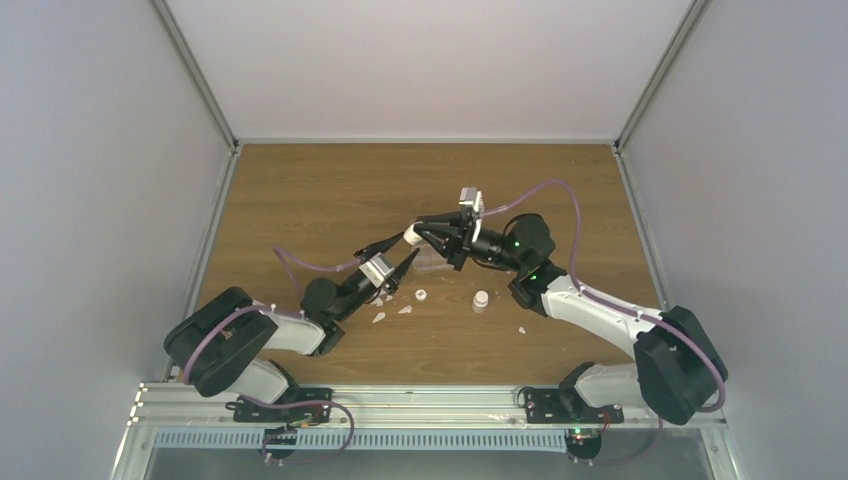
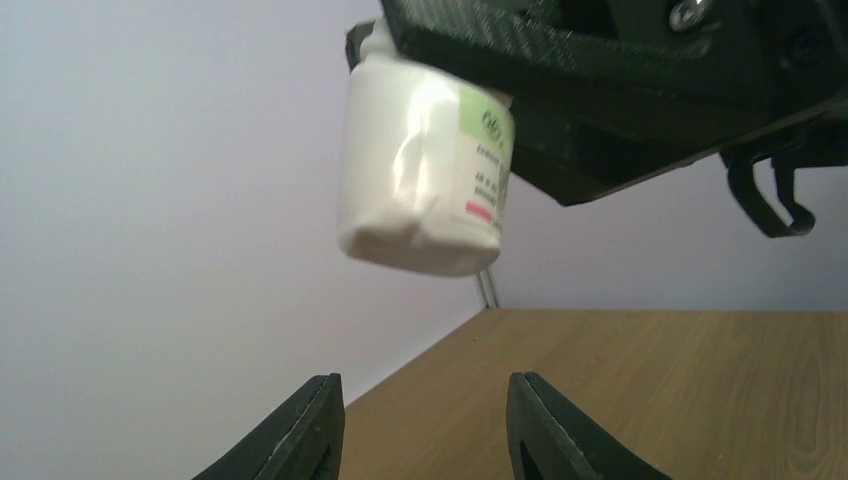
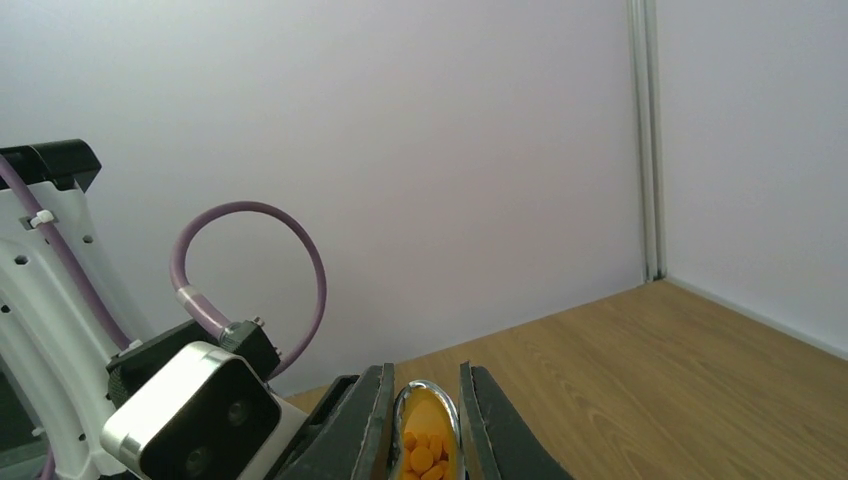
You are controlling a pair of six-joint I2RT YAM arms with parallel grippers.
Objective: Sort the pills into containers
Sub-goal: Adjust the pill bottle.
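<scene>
Right hand point(image 3: 425, 385) around vial point(image 2: 415, 170) of pills point(image 3: 424, 455); left hand point(image 2: 423, 390) with fingers point(image 2: 310, 430) wide apart

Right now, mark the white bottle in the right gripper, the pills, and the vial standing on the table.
white bottle point(image 2: 410, 180), left wrist view, side wall.
pills point(image 3: 424, 456), right wrist view, orange heap in bottle's mouth.
standing vial point(image 1: 481, 300), top view, its body.

Left arm point(image 1: 290, 335), right arm point(image 1: 600, 310): white link shells, bulky black joint housings; green lights point(image 1: 515, 240) on right arm. Purple cables point(image 3: 250, 208) looped along both. Left gripper point(image 2: 422, 390): black tapered fingers point(image 2: 300, 435). Silver-screwed black carbon-weave plate point(image 2: 560, 60). Silver twin-lens wrist camera point(image 3: 190, 425) on white perforated bracket point(image 3: 30, 300). Black base mounts point(image 1: 285, 405).
</scene>
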